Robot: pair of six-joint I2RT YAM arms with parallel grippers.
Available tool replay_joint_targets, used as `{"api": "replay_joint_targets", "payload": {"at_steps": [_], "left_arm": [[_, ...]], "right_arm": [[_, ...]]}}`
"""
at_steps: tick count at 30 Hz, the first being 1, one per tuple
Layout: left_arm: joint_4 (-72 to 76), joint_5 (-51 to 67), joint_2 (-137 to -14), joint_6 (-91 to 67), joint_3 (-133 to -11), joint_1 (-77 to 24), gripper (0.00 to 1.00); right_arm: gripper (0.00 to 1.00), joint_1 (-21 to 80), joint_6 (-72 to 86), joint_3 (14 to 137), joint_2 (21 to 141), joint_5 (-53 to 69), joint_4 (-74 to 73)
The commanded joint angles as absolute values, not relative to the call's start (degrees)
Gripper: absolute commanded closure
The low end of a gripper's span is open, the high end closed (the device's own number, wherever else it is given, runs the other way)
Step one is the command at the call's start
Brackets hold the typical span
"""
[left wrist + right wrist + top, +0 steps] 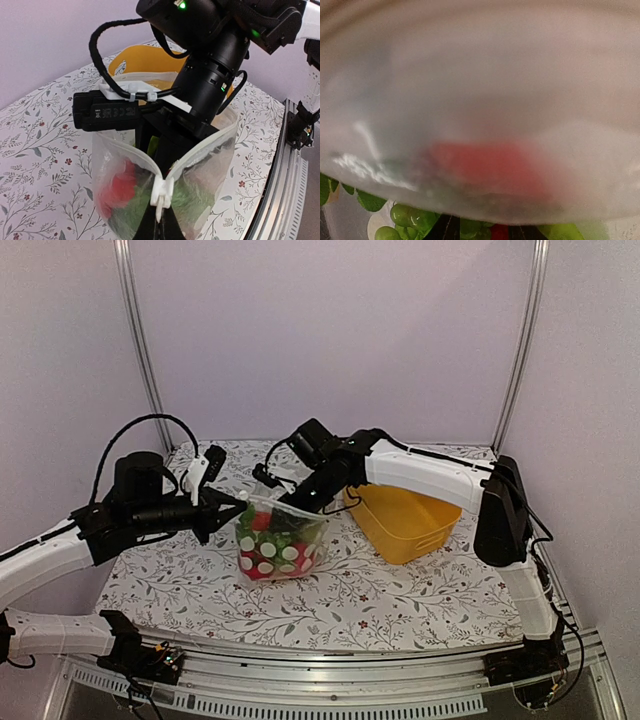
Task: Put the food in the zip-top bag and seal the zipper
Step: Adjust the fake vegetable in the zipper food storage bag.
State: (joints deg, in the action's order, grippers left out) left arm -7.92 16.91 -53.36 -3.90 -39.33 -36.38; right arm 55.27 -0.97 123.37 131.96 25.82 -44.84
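We see the zip-top bag (280, 540) standing near the middle of the counter (400, 590), with the red and green food (262, 521) inside it. A yellow tub (405, 523) sits just beside it, toward the right edge. The left hand (162, 197) is pressed together, pinching the zipper (200, 147). The right hand (318, 492) reaches into the mouth from the far side; plastic blurs its own view, but it is partly open. Print on a black module (107, 112) is too small to read.
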Motion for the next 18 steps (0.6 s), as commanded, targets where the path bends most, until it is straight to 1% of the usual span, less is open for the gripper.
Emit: {"api": "replay_joint_targets", "payload": {"at_steps": [1, 7, 10, 11, 12, 13, 14, 18], "left_arm": [[-5.14, 15.52, -52.73, -4.28, -38.78, -36.74, 1.00], [-6.72, 17.38, -52.42, -2.43, -41.17, -37.00, 1.00], [-7.95, 18.68, -52.25, -0.44, -42.92, -37.23, 1.00], [-8.98, 19.21, -52.40, -0.13, -43.86, -37.33, 1.00], [-9.97, 19.92, -52.57, 1.03, -45.30, -37.49, 1.00], [-10.85, 20.75, -52.87, 2.00, -46.37, -37.63, 1.00], [-11.97, 21.46, -53.21, 2.93, -47.51, -37.88, 1.00], [-16.62, 24.92, -55.20, 6.70, -51.77, -39.00, 1.00]], "right_arm": [[0.67, 55.90, -0.79, 123.96, 127.17, 23.23, -50.26], [0.56, 55.90, -0.55, 121.13, 115.62, 20.26, -49.77], [0.45, 56.09, -1.16, 119.47, 111.07, 22.46, -47.55], [0.38, 56.33, -1.43, 119.00, 109.86, 22.59, -46.60], [0.27, 56.50, -1.53, 118.33, 109.27, 22.74, -45.44], [0.08, 56.80, -1.61, 117.85, 108.48, 22.54, -44.24], [0.02, 56.89, -1.79, 117.09, 108.00, 23.22, -42.84], [0.01, 56.79, -3.14, 110.01, 104.58, 25.54, -34.27]]}}
